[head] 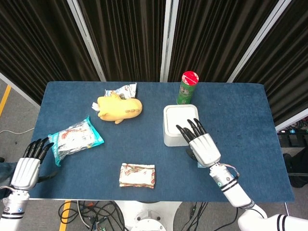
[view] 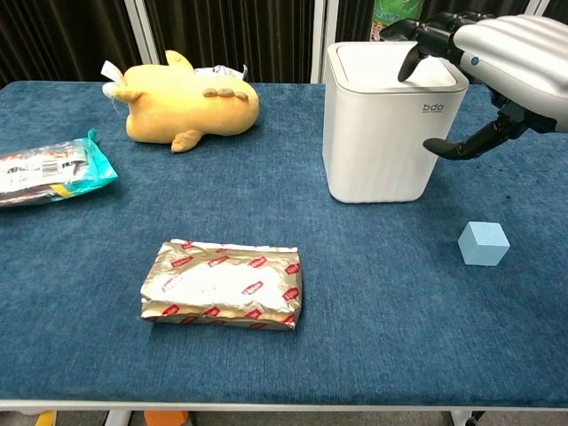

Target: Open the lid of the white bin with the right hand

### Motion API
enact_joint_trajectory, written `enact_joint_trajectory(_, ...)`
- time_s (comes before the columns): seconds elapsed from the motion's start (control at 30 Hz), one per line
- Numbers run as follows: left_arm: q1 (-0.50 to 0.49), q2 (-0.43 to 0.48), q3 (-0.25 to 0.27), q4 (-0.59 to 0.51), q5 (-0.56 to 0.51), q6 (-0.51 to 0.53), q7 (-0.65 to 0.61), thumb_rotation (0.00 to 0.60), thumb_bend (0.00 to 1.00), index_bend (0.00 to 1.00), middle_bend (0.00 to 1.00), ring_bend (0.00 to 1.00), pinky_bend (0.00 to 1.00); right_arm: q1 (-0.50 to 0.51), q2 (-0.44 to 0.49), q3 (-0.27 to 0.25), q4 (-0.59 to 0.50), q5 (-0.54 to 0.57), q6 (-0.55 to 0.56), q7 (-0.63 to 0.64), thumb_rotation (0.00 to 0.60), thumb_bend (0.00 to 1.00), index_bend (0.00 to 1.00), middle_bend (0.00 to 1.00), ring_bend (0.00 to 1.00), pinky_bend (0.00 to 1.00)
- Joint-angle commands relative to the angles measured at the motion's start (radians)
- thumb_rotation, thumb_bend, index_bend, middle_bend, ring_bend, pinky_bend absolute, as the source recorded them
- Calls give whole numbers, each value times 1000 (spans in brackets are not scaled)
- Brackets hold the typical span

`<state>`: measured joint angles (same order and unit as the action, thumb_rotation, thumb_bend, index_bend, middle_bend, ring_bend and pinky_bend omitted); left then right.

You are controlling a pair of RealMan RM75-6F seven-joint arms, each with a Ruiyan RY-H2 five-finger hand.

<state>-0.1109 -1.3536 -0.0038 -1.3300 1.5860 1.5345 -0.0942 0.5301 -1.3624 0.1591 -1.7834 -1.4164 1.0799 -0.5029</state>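
The white bin stands right of the table's centre with its flat lid down; the chest view shows its front wall and the lid. My right hand reaches in from the front right, fingers spread and holding nothing. Its dark fingertips lie over the near right part of the lid; I cannot tell whether they touch it. In the chest view the right hand hangs over the lid's right edge, thumb beside the bin's right wall. My left hand rests open at the table's front left edge.
A green can with a red cap stands right behind the bin. A yellow plush toy, a crumpled wrapper and a snack bag lie on the left. A foil packet lies front centre, a small blue cube front right.
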Motion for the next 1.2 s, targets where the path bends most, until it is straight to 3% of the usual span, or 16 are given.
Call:
enact_joint_trajectory(0.03, 1, -2, 0, 3, -2, -1, -1, 600, 44, 134, 53, 0, 86, 7, -5, -10, 13, 14, -15, 5, 600, 198, 0, 301, 0, 0)
enact_joint_trajectory(0.3, -1, -1, -2, 3, 0, -1, -2, 600, 44, 134, 53, 0, 85, 7, -4, -14, 13, -24, 32, 41, 600, 198, 0, 305, 0, 0)
enact_joint_trajectory(0.47, -1, 0, -1, 0, 2, 0, 0, 600, 44, 134, 53, 0, 86, -30, 20, -15, 2, -167, 185, 89, 600, 197, 0, 181, 0, 0)
enact_joint_trajectory(0.57, -1, 0, 0, -5, 3, 0, 5, 600, 44, 134, 53, 0, 85, -73, 53, -47, -16, -235, 263, 101, 600, 196, 0, 116, 0, 0)
enact_joint_trajectory(0.77, -3, 0, 0, -17, 6, -1, 21, 600, 44, 134, 53, 0, 86, -185, 89, -168, 23, -337, 377, 146, 600, 195, 0, 60, 0, 0)
enact_joint_trajectory(0.93, -8, -4, 3, -25, 10, -10, 36, 600, 44, 134, 53, 0, 85, -215, 110, -245, 61, -259, 270, 190, 600, 195, 0, 80, 0, 0)
enact_joint_trajectory(1.2, -3, -10, 5, -11, -3, -18, 28, 600, 44, 134, 53, 0, 85, -197, 102, -247, 80, -147, 125, 206, 600, 254, 0, 172, 133, 199)
